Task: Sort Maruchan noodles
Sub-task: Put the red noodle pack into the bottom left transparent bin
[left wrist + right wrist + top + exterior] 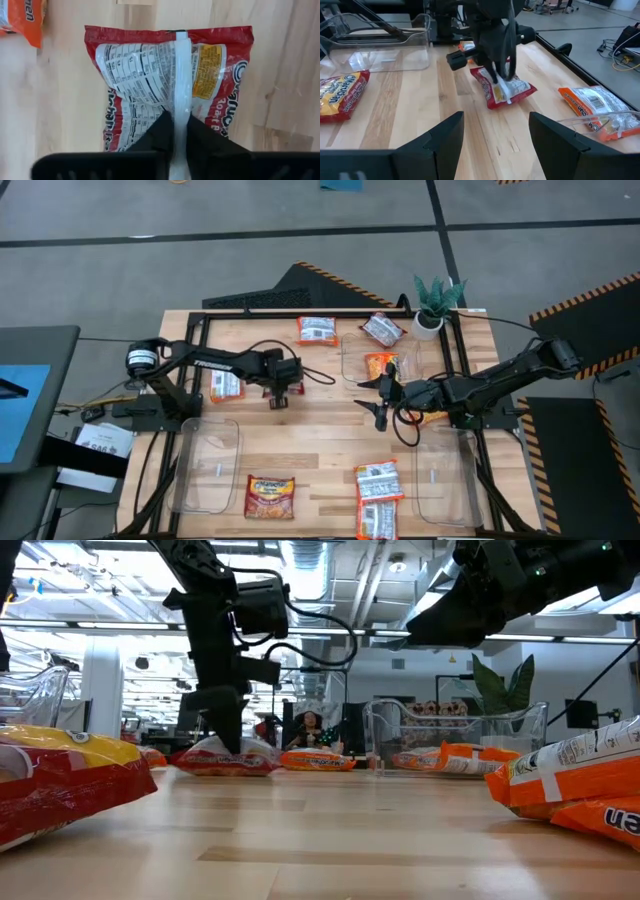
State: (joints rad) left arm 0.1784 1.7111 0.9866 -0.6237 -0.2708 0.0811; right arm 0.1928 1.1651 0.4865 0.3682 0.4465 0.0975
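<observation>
My left gripper [280, 392] stands over a red-and-white Maruchan packet [150, 70] near the table's middle and is shut on it. The packet lies back side up, with its nutrition label showing. My right gripper [380, 412] hovers open to the right of it, above the table and touching nothing; its wrist view shows the same packet [504, 89] ahead of it. Other packets lie about: one by the left arm [227, 385], two at the far edge [317, 330] [383, 330], a dark red one [270, 495] and a stack [378, 488] at the near edge. My left gripper pinches the packet's raised back seam [181, 102] between its two fingers [157, 132], at about mid-length of the packet. The fingers come from above, pointing down, and lie along the seam. The packet still rests flat on the table [225, 760].
Clear bins stand at the near left [205, 460], the near right [445, 475] and the far middle [360, 345], the last holding an orange packet [381, 365]. Another packet [435, 417] lies under the right arm. A potted plant [432, 305] stands at the far right corner.
</observation>
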